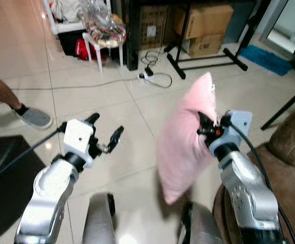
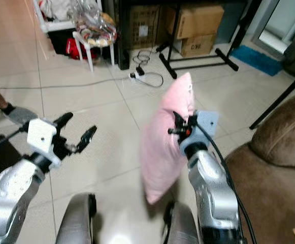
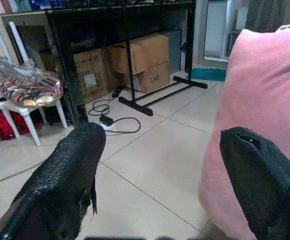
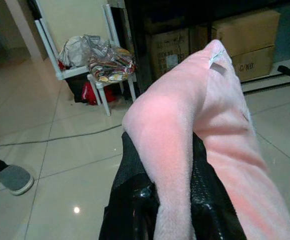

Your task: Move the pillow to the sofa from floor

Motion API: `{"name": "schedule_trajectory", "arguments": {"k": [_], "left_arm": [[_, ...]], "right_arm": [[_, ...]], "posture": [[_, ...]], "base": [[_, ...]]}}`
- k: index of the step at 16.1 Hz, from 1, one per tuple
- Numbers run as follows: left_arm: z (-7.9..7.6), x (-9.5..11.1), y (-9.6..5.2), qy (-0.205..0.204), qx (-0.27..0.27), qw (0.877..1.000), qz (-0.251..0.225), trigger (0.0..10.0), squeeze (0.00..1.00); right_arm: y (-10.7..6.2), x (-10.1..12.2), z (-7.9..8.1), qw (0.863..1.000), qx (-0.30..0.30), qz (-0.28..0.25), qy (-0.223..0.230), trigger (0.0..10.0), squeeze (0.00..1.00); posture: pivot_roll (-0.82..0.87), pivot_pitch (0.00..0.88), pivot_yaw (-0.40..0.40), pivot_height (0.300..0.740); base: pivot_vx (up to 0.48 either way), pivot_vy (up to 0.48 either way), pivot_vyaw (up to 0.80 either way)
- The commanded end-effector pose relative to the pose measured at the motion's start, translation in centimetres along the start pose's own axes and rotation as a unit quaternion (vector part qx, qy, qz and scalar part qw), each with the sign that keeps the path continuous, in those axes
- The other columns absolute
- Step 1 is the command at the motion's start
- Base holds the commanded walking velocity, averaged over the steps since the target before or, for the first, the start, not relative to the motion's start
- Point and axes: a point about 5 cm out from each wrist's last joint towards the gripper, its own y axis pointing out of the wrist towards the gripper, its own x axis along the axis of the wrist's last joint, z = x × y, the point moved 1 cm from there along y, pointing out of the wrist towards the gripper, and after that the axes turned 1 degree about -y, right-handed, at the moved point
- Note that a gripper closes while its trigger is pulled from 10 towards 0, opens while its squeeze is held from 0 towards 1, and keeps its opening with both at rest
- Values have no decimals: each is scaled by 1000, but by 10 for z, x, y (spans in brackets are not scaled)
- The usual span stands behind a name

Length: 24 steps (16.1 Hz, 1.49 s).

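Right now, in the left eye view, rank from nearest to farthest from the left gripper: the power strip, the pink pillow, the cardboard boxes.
From the left gripper:
1. Pink pillow, just to its right, clamped by the right gripper.
2. Power strip, on the floor ahead.
3. Cardboard boxes, farthest, under the black table.

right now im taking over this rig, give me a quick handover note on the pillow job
Right pincer: shut on the pink pillow, holding it by its edge, clear of the tiled floor.
Left pincer: open, raised, holding nothing, apart from the pillow.
Brown sofa: on the robot's right, just beyond the pillow.
Done: pillow lifted off the floor.
Left: carry it right, set it on the sofa, release.
Watch out: a person's foot on the far left.
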Motion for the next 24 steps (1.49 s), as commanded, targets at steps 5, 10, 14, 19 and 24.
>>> {"name": "schedule_trajectory", "arguments": {"k": [5, 10, 14, 19, 24], "left_arm": [[-1, 0, 2, 2, 0, 1000, -3, 10000, 0], [-1, 0, 1, 3, 3, 1000, -1, 10000, 0], [-1, -2, 1, 6, 4, 1000, 4, 10000, 0], [-2, -2, 2, 8, 1, 1000, 3, 10000, 0], [0, -2, 3, 9, -2, 1000, 4, 10000, 0]], "right_arm": [[0, 20, 0, 999, -5, -44, -8, 0, 0], [0, 19, 0, 999, -6, -45, -6, 0, 0], [-1, 17, -3, 999, -19, -42, 2, 0, 0], [-2, 16, -3, 999, -22, -44, 5, 0, 0], [-3, 15, -2, 999, -25, -45, 9, 0, 0]], "posture": [[23, 0, -54, 660], [23, 0, -53, 705], [22, 0, -51, 740], [22, 0, -45, 740], [22, 0, -41, 740]], "base": [[0, 0, 0], [0, 0, 0], [0, 0, 0], [0, 0, 0], [0, 0, 0]]}}
